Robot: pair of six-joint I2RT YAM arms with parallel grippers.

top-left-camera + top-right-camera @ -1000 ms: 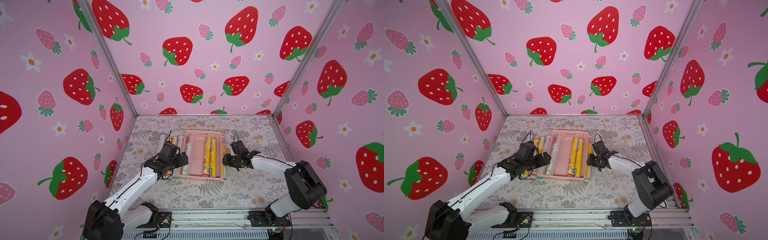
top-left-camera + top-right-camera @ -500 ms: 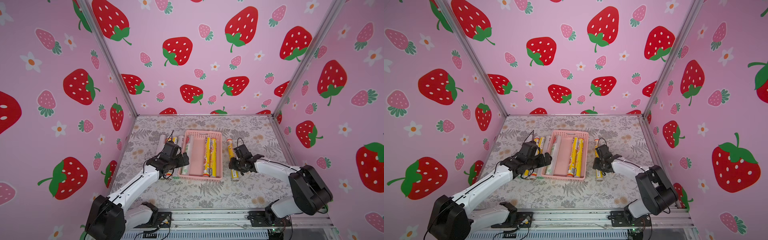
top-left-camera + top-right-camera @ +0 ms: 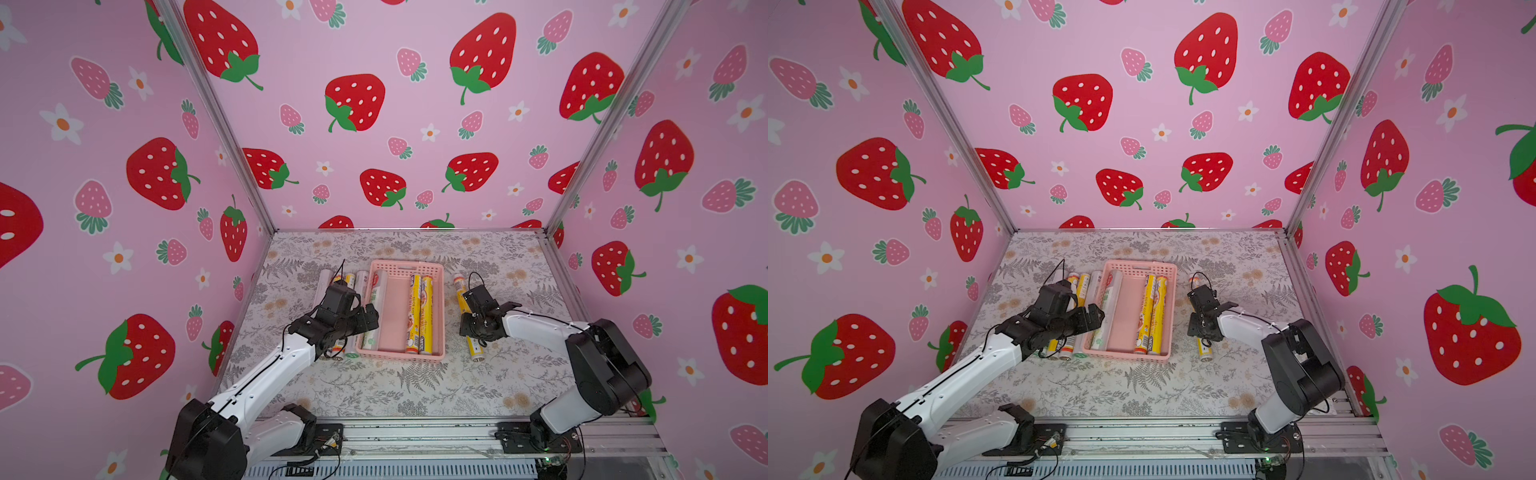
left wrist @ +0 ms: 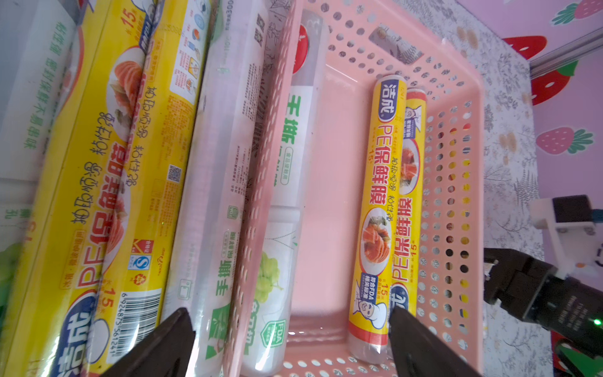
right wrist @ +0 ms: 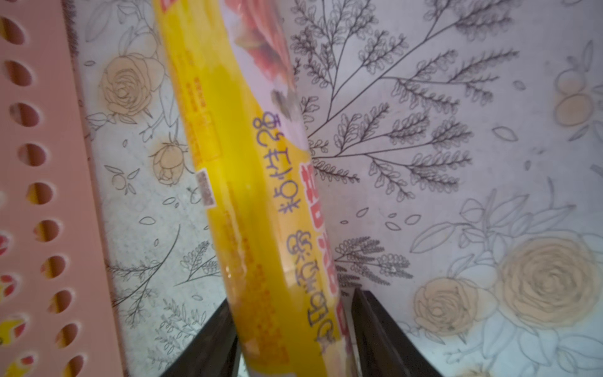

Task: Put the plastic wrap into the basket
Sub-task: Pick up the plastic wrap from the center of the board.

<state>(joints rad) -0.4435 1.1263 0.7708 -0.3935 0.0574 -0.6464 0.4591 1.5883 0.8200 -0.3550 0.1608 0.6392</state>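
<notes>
1. Enclosure: pink walls printed with red strawberries [image 3: 374,104]; table under a grey-white floral cover [image 3: 415,386].
2. A shallow rectangular pink plastic basket [image 3: 395,311] with perforated sides sits mid-table, its long axis running away from the robot.
3. Inside the basket, a white plastic-wrap roll with green print [image 4: 284,182] lies along the left wall. Two yellow plastic-wrap rolls with orange-red print [image 4: 378,196] lie side by side along the right wall. A strip of pink floor shows between them.
4. On the table just left of the basket, four more rolls lie in a row parallel to it: an outermost white roll [image 4: 32,98], two yellow rolls [image 4: 81,163], and a clear-wrapped roll [image 4: 218,147] right beside the basket wall.
5. Left gripper [image 4: 288,326] – fingers spread wide, holding nothing. It hovers over the basket's left wall at the near end.
6. Right of the basket and apart from it lies a single yellow roll [image 3: 459,291], slightly angled to the basket.
7. Right gripper [image 5: 290,300] – black fingers [image 5: 208,342] closed on both flanks of the single yellow roll, gripping its nearer half. I cannot tell whether the roll is lifted off the table.
</notes>
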